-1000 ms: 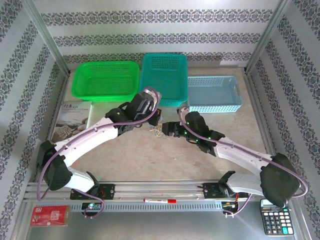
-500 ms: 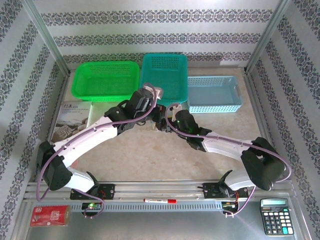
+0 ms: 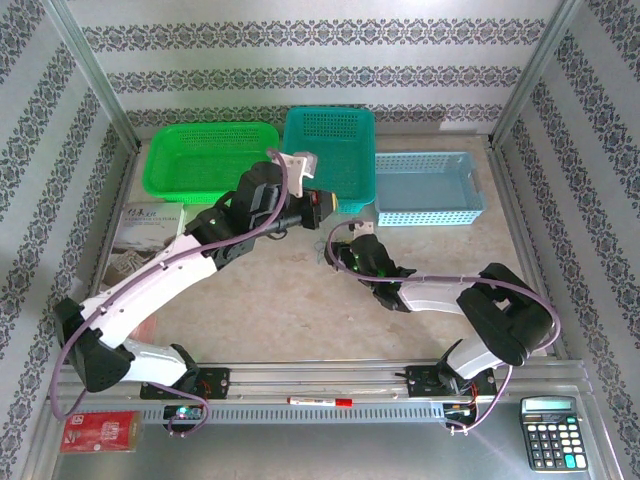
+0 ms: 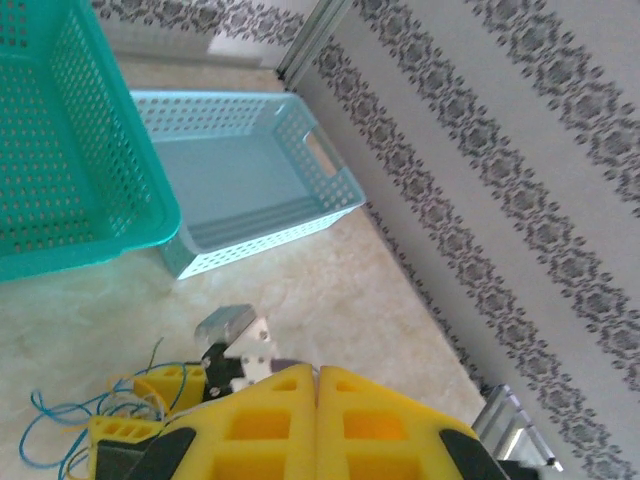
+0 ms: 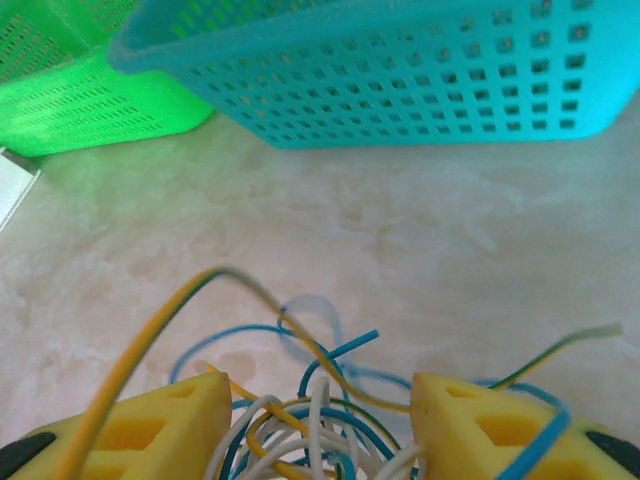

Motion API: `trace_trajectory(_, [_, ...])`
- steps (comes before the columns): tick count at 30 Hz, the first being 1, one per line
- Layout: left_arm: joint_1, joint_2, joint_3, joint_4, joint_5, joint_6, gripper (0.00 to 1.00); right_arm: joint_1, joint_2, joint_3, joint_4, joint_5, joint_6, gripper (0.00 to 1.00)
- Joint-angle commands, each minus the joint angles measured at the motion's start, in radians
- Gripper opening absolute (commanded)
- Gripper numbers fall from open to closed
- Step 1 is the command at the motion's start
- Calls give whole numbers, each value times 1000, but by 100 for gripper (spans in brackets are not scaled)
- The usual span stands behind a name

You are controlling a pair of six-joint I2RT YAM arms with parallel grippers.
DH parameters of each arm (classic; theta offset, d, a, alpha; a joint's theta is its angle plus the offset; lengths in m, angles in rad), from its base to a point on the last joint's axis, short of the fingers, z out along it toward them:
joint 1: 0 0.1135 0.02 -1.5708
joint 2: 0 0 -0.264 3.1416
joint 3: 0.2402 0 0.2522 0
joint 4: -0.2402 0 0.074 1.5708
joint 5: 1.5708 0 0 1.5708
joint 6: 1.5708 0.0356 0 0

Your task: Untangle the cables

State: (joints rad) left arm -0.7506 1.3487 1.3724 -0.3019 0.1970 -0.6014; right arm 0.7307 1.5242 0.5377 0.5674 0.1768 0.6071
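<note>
**The cables [image 5: 300, 440] sit inside the right gripper [image 5: 320, 390], in front of the teal basket [image 5: 400, 70]**

The bundle lies between the right gripper's half-spread fingers, held there (loose ends stray toward the basket). The left gripper [image 4: 318, 385] hangs higher, closer to the basket's front wall, fingers pressed together; whether a strand is caught there I cannot tell.

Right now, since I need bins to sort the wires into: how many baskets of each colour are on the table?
green basket: 1
teal basket: 1
light blue basket: 1
total: 3
</note>
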Motion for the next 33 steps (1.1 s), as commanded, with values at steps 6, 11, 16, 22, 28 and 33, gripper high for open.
trace_trajectory(6, [49,-59,137,33,13,4,0,1,58,-114,108,48,88,52])
trace_trajectory(11, [67,-69,177,35,15,4,0,4,70,-148,137,53,116,52])
trace_trajectory(16, [88,-73,236,23,10,22,0,6,78,-169,152,58,132,54])
trace_trajectory(22, [106,-75,278,18,9,32,0,9,77,-186,160,61,143,55])
trace_trajectory(28, [107,-70,250,10,14,36,0,10,14,-188,161,-31,114,66])
trace_trajectory(33, [108,-77,165,41,19,38,0,15,-137,-223,70,-142,57,69])
